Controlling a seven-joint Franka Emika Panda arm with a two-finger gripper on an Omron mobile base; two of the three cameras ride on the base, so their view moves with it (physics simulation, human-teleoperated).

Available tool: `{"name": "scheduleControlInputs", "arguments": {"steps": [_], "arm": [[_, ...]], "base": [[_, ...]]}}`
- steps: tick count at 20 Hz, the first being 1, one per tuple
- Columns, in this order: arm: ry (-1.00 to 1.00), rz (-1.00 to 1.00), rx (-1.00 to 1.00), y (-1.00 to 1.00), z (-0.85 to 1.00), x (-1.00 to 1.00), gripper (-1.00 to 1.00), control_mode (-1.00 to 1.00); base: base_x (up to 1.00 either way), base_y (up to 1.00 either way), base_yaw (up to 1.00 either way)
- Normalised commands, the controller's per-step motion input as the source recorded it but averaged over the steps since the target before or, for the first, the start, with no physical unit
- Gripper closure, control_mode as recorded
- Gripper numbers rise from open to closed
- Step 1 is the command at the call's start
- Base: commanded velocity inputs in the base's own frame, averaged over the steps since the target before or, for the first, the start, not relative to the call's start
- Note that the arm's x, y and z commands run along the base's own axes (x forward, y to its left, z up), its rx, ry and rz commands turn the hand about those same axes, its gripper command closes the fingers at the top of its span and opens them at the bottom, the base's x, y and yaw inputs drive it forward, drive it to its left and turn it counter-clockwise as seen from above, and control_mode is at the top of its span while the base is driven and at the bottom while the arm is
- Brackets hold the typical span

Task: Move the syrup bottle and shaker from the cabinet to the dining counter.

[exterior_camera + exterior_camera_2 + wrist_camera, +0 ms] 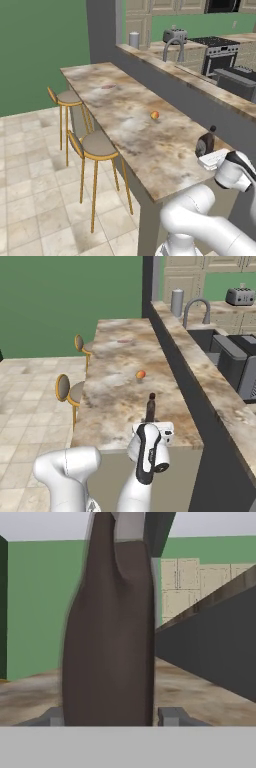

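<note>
Nearest to you, the gripper [114, 716] had its two fingertips [171, 716] set on either side of the syrup bottle [111, 637], whose dark brown body rose between them in the hand view. The jaws stood at a middling width, pressed to the bottle's flanks, so you were holding it. In the right base view the bottle [150, 407] stood upright at the near end of the dining counter [115, 386], its base either on the marbled top or just above it; you could not tell which from these angles.

By my reading, you were at the setting-down step for the first of the two items. The next move called for confirming the base was seated flat, opening the jaws and backing the hand straight out toward you without tipping the narrow-necked bottle. The shaker was yet to be fetched.

The bottle sat near the counter's near edge with a clear gap to the grey raised back wall [172, 363] on your right, so room was tight only on the near side. Leftward and ahead the top lay open. Farther along, a small orange fruit [141, 374] rested well apart from the bottle, and beyond it a faint reddish patch [125, 341] marked the far part of the surface. Two stools [93, 146] stood along the counter's left side, below its edge.
</note>
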Motion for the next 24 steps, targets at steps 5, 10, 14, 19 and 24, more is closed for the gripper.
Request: {"name": "scheduleControlInputs", "arguments": {"steps": [5,10,14,19,24], "arm": [[0.01,0.0,-0.03,0.0,-0.08,0.0,1.0,-1.0],[0.03,0.0,-0.01,0.0,-0.05,0.0,1.0,-1.0],[0.02,0.0,0.0,0.0,-0.05,0.0,1.0,-1.0],[0.05,0.0,0.0,0.0,-0.04,0.01,1.0,-1.0],[0.02,0.0,-0.01,0.0,-0.14,0.0,-1.0,-1.0]], "base": [[0.0,0.0,0.0],[0.0,0.0,0.0],[0.0,0.0,0.0],[0.0,0.0,0.0],[0.0,0.0,0.0]]}}
